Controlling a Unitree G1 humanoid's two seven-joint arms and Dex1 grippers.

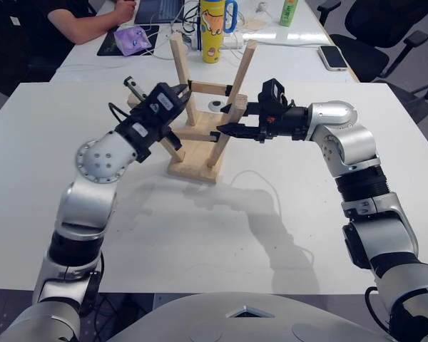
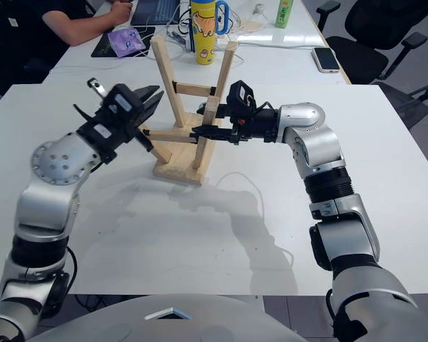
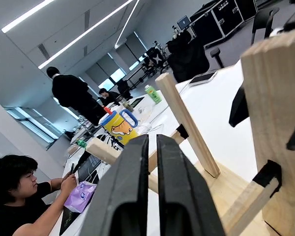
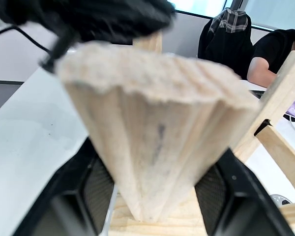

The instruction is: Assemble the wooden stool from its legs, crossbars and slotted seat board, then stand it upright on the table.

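In the centre of the left eye view, the left gripper (image 1: 184,91) and its wrist cover most of the stool's (image 1: 200,132) near-left leg (image 1: 172,148) and part of the seat board's left edge. Whether its fingertips touch the wood cannot be told. From the right wrist, the clamped leg (image 4: 157,137) is a close blur that leaves the fingertips of the right gripper (image 1: 223,131) and the leg's joint with the board in view. The left gripper beyond it is a dark smear. In the left eye view, the yellow mug (image 1: 215,32) is cut off by the top edge.
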